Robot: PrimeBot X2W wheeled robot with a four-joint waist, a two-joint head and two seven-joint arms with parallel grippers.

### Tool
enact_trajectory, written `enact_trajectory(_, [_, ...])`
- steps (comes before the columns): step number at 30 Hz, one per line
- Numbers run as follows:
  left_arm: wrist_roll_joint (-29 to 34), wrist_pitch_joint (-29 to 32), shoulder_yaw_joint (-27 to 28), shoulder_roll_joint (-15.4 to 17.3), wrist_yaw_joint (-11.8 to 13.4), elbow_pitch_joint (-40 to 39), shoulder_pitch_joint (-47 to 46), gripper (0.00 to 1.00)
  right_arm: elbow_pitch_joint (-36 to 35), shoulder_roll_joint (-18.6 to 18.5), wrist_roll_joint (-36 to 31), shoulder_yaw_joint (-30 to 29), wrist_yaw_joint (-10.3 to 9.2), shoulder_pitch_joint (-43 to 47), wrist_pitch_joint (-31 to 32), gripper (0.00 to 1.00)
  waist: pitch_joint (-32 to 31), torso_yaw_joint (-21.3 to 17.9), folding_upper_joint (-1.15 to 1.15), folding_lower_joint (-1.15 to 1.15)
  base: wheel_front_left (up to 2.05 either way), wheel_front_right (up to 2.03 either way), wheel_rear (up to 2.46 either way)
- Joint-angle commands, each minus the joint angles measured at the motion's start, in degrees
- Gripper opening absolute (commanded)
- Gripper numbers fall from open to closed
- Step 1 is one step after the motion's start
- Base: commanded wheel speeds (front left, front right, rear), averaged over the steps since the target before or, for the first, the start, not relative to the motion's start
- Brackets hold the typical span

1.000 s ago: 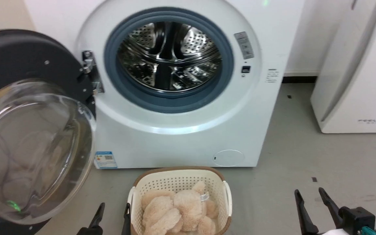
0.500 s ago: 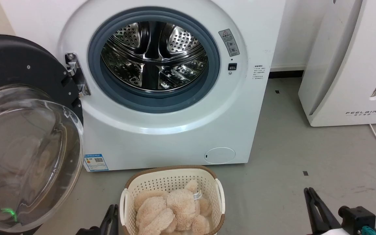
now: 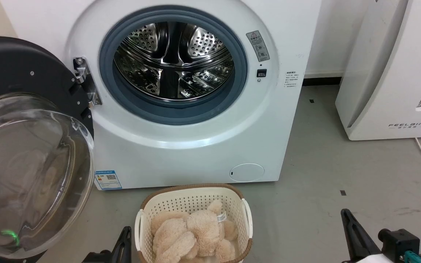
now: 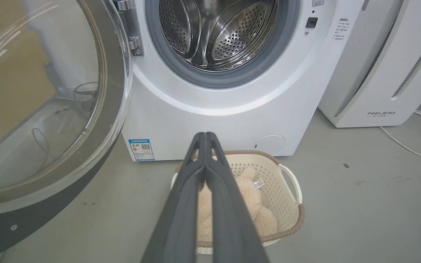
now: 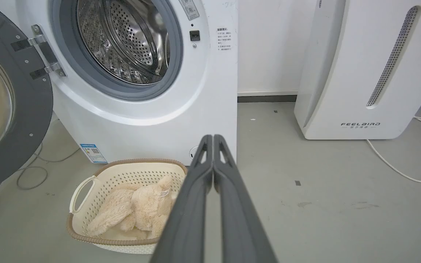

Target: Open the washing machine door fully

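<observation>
Nearest, out in front of the washing machine, the left gripper and right gripper each have their fingers pressed together, gripping nothing. A cream basket holding a beige plush toy stands just before the machine's front. The washing machine door hangs swung wide on the machine's left hinge. Deeper in, the steel drum lies exposed.
</observation>
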Motion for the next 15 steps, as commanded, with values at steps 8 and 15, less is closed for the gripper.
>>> enact_trajectory(8, [1.26,0.91,1.08,-0.58,-0.74,-0.82,-1.41,0.00,-0.93,0.03,-1.00,0.13,0.01,-0.90,0.47,0.00,0.21,0.24,0.00,0.00,0.00,0.00,0.00])
enact_trajectory(15, [1.93,1.61,1.69,-0.89,-1.21,-1.28,-1.88,0.00,-1.32,0.04,-1.37,0.16,0.01,-1.22,0.87,0.00,0.38,0.44,0.00,0.00,0.00,0.00,0.00])
